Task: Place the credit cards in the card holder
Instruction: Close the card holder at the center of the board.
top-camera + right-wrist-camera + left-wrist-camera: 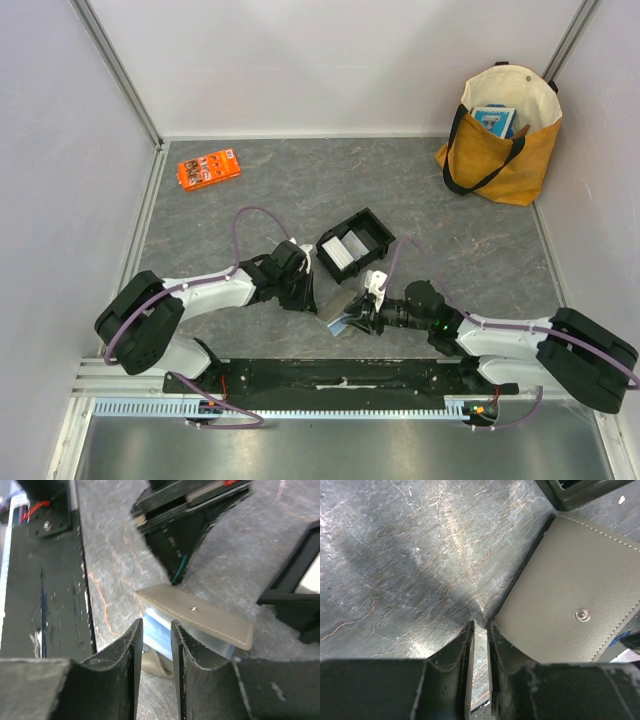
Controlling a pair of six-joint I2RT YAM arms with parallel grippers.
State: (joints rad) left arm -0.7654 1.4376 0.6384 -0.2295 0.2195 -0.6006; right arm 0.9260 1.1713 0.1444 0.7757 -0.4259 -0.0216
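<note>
The taupe card holder point(337, 303) lies between the two arms with its snap flap point(200, 615) raised at a slant. A light blue credit card point(158, 633) sits under that flap, on the holder's lower part. My right gripper point(156, 622) is right at the card's near edge, open, its fingers apart on either side and not clamping it. My left gripper point(480, 623) stands at the holder's point(570, 595) left corner, its right finger against the flap. Its jaws are narrowly open with only floor between them. More whitish credit cards point(347, 248) lie in the black tray point(372, 225).
An orange packet point(208, 168) lies at the far left of the grey mat. A yellow tote bag point(500, 140) stands at the far right. The black tray is just behind the holder, close to both grippers. The black base rail point(45, 580) runs along the near edge.
</note>
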